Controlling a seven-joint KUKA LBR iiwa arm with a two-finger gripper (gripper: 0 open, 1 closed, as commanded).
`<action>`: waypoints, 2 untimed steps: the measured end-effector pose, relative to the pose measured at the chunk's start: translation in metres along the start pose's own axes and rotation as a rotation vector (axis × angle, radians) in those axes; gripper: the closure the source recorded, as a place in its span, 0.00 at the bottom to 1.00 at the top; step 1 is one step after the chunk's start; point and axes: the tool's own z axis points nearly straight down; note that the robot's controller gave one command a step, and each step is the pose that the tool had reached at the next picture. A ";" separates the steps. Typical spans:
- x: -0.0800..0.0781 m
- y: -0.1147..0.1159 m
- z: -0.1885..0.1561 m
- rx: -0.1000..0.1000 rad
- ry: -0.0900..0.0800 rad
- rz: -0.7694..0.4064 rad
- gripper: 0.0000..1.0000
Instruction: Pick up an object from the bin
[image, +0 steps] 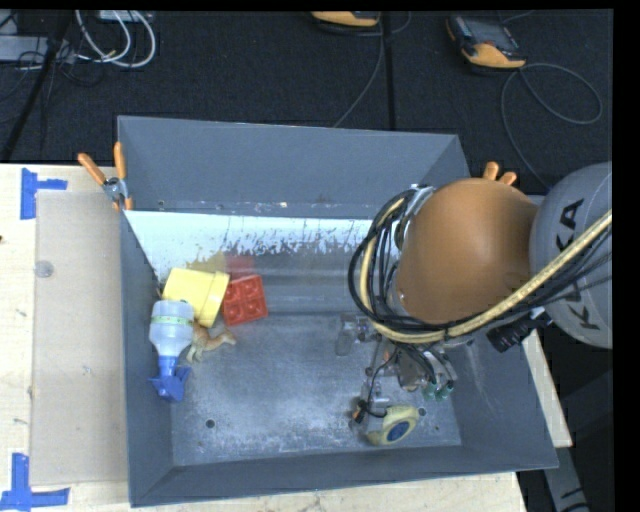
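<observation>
- A dark, matte floor (250, 70) is seen along the far side of the scene, stretching from left to right.
- Pale cables (118, 30) are laid in loops at the far left, beside a thin dark rod (40, 75) that is set aslant.
- A thin dark cable (386, 70) is run over the floor near the middle.
- Another looped cable (555, 120) is spread wide at the far right.
- An orange-and-black object (345, 17) is left at the far edge, with a second orange-and-black object (487, 45) to its right; their kind cannot be told.
- The floor is lit dimly and evenly.
</observation>
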 end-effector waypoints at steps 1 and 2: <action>-0.001 -0.001 -0.004 -0.001 -0.008 0.003 0.00; -0.013 -0.032 0.020 -0.002 -0.007 -0.101 0.00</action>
